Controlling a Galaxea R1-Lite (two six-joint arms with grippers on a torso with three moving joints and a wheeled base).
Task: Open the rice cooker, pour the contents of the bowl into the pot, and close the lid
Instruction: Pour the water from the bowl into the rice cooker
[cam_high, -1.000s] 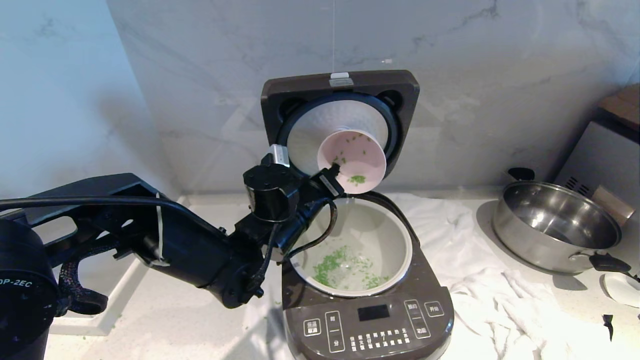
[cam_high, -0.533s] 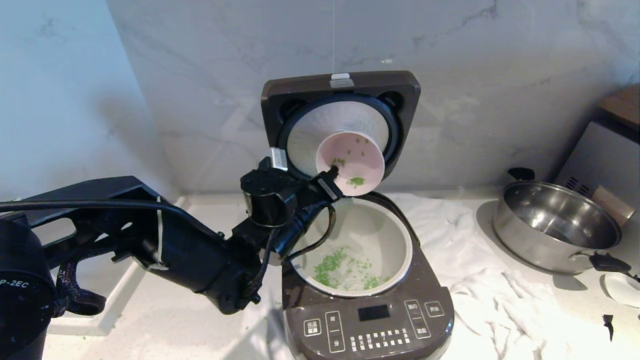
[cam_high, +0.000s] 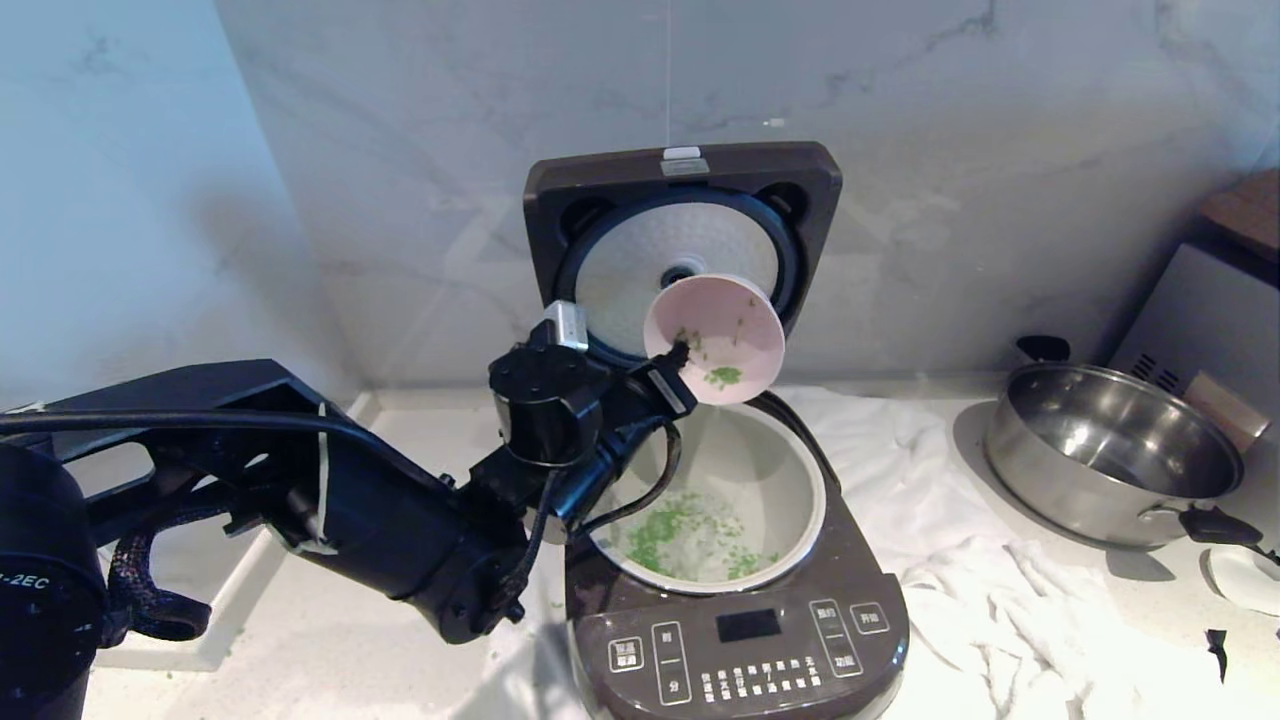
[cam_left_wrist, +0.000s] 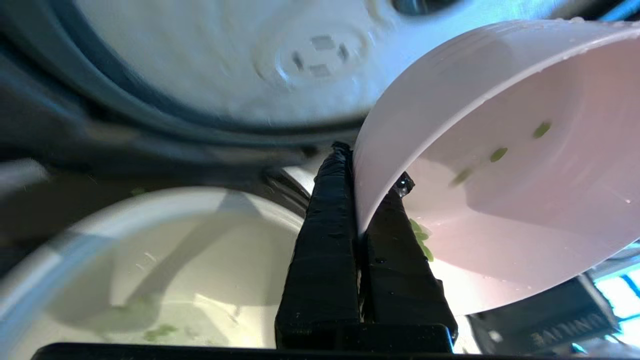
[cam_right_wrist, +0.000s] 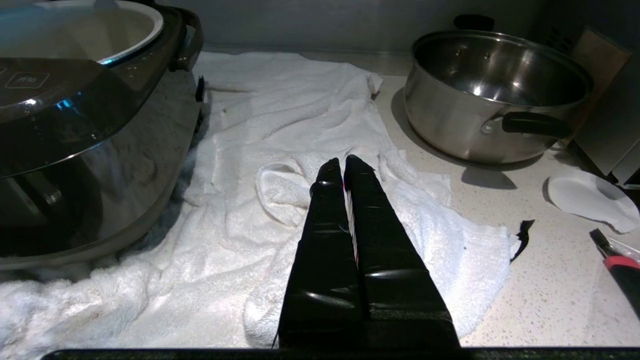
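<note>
Bowl (cam_high: 714, 340) has rolled a bit further since a second ago: its mouth faced you squarely then, now it tips more sideways and down, and it sits a touch to the right, above the pot's (cam_high: 790, 480) back rim and in front of the raised lid (cam_high: 682, 180). Left gripper (cam_high: 680, 352) stays clamped on the bowl's rim, one finger inside, one outside, from the cooker's (cam_high: 740, 640) left. You can see most contents (cam_high: 690, 535) already lie on the pot floor; a small clump and a few stuck bits cling inside the bowl. My read: pour is nearly done, leftovers may need more tilt or a shake, then bowl down and lid shut.

Count, left to right from the cooker: one left arm, one cooker, one pot, one lid, one bowl, one towel (cam_high: 990, 590) under and right of the cooker, one steel pan (cam_high: 1110, 465) far right. Right gripper (cam_right_wrist: 345, 167) is parked over the towel, fingers together, holding nothing.
</note>
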